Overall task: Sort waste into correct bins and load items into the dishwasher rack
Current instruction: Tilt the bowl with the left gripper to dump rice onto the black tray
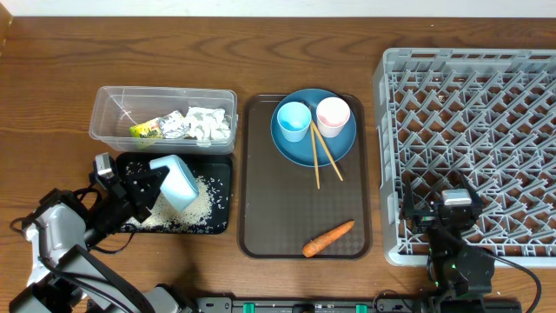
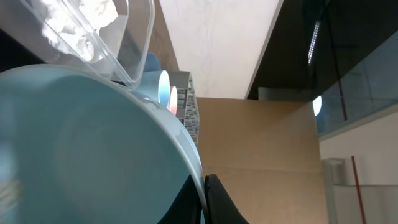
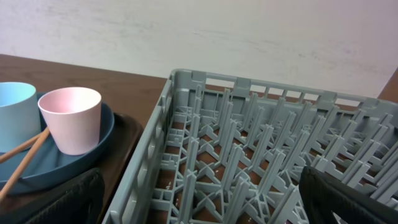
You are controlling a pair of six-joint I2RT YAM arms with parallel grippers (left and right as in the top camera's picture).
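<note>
Much rice lies in the black tray — our left gripper, clamped on the rim of the tipped bowl just above it, should tilt steeper and shake gently so stragglers drop inside.

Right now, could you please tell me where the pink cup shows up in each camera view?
Overhead: pink cup on the blue plate, upper centre, right of the blue cup.
Left wrist: only a thin pink sliver past the bowl's rim, left of centre.
Right wrist: left side, on the plate.
Shared landmark: the grey rack, right of the cup in every view.
</note>
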